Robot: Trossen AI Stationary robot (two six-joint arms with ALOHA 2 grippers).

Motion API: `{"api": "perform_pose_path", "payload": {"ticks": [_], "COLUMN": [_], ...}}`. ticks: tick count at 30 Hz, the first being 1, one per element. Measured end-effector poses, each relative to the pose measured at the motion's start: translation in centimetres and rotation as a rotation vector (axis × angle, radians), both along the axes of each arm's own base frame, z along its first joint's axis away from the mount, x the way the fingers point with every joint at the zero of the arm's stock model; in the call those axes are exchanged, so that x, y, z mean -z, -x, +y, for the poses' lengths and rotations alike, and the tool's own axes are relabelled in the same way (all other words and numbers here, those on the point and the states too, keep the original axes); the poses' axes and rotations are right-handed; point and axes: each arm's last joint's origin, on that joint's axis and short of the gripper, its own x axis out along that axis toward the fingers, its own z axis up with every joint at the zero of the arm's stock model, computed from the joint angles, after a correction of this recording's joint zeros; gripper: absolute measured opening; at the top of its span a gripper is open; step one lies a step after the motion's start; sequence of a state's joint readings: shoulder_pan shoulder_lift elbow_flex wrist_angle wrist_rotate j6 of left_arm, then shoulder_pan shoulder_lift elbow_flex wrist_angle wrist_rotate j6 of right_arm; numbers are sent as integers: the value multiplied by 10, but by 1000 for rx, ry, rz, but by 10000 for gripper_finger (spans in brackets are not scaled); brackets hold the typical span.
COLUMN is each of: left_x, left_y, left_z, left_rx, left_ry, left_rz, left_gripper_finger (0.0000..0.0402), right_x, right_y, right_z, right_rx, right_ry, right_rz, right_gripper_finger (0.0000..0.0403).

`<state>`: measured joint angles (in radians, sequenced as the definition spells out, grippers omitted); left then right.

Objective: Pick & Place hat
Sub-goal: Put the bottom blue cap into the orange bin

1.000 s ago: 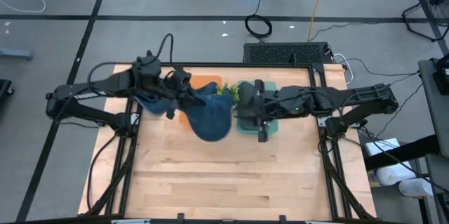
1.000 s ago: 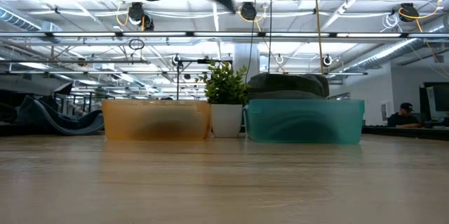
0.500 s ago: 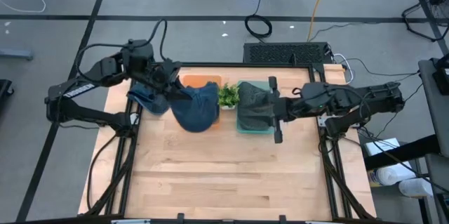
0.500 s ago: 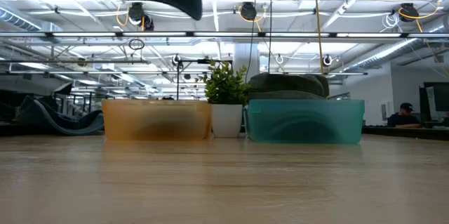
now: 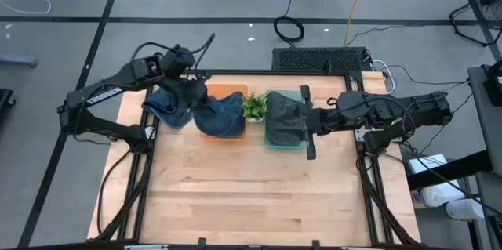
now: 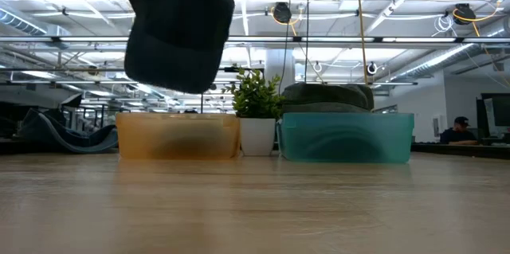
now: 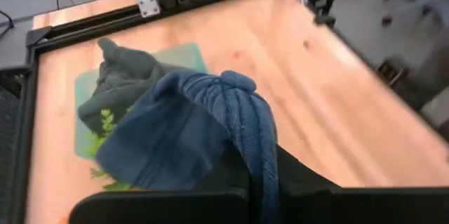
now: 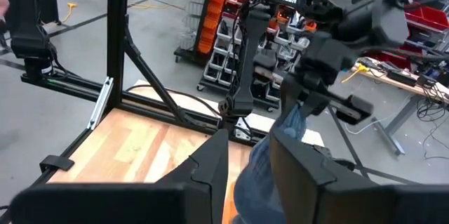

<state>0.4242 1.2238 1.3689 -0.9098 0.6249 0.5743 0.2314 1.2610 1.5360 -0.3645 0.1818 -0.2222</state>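
We see the blue hat hanging in the air from the left gripper, above the orange bin; its long axis runs downward in the low view, crown toward the table, whereas half a second ago it lay flatter and higher; the left gripper's fingers are clenched on the hat's fabric, though the grip point is buried in folds. In the low view the hat's top is cut off by the frame edge. The right gripper hovers high above the teal bin, which holds a dark grey hat; its fingers stand apart, grasping nothing. A small potted plant sits between the bins.
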Motion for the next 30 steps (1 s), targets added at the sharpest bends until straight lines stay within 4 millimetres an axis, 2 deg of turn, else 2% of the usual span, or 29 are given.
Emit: {"api": "perform_pose_path", "payload": {"ticks": [5, 17, 20, 25, 30], "left_x": [10, 15, 18, 29, 52], "left_y": [-4, -3, -8, -16, -21], "left_z": [12, 34, 39, 47, 52], "left_rx": [10, 66, 74, 72, 66], "left_ry": [-121, -179, -194, -162, -119], "left_rz": [40, -19, -28, 6, -18], "left_gripper_finger": [3, 3, 3, 3, 3], "right_x": [0, 0, 0, 0, 0], "right_y": [0, 0, 0, 0, 0], "right_z": [0, 0, 0, 0, -1], "right_rx": [-1, 0, 0, 4, -1], "right_ry": [6, 7, 7, 11, 51], "right_rz": [0, -1, -1, -1, -3], "right_gripper_finger": [96, 98, 97, 96, 94]}}
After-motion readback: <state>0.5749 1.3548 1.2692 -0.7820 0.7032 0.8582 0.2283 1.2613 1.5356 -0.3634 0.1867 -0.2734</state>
